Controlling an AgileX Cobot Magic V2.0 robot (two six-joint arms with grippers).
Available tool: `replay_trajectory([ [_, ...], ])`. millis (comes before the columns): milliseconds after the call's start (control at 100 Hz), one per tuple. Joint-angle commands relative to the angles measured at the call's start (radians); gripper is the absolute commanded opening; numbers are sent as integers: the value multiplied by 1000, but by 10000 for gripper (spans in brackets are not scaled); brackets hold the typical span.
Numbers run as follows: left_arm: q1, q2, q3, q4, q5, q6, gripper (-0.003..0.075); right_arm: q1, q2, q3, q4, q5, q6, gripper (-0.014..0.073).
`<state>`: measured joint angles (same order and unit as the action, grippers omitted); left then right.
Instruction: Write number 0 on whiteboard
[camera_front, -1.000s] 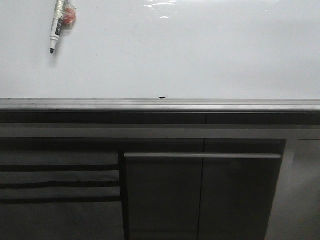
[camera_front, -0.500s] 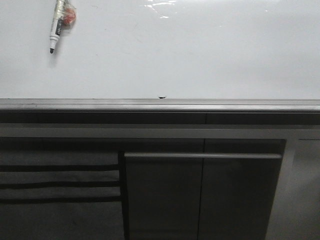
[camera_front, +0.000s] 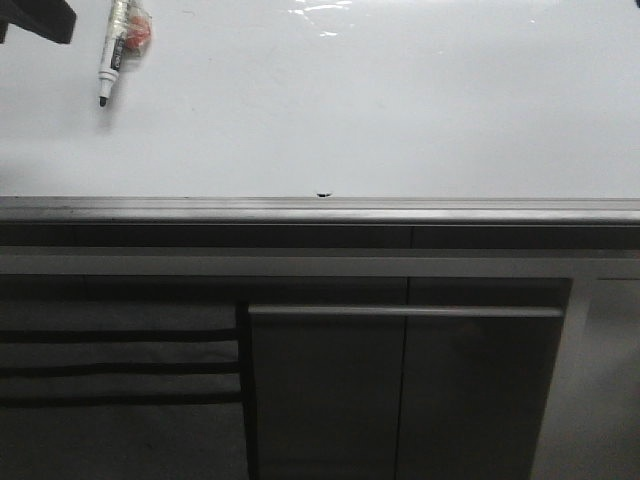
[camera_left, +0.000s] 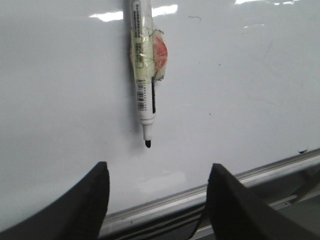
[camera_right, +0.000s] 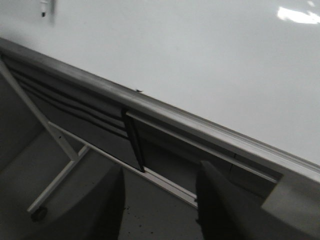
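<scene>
White board (camera_front: 400, 110) fills the front view's upper half, grey rim (camera_front: 320, 208) below it, bare of any drawn 0. A marker (camera_front: 113, 52), taped at its middle, hangs tip down, its top cut off. Left gripper (camera_left: 157, 192) is open and empty before it; only its dark corner shows in front view. Right gripper (camera_right: 159, 202) is open, empty, near the cabinets (camera_front: 400, 390).

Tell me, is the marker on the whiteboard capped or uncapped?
Uncapped. In the left wrist view the marker shows its bare black tip, pointing down, no cap on it. It is taped to the whiteboard.
</scene>
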<state>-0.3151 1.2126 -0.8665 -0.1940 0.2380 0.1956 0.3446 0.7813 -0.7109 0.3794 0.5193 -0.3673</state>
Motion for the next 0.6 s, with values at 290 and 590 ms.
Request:
replay_trajectory([
  [290,-7,228,-187,13,-129,1,396,31,8,-37,15,-92,-16,299],
  [590,19,288,-223,16,-182,1,328,31,8,-37,15,-82,-16,299],
])
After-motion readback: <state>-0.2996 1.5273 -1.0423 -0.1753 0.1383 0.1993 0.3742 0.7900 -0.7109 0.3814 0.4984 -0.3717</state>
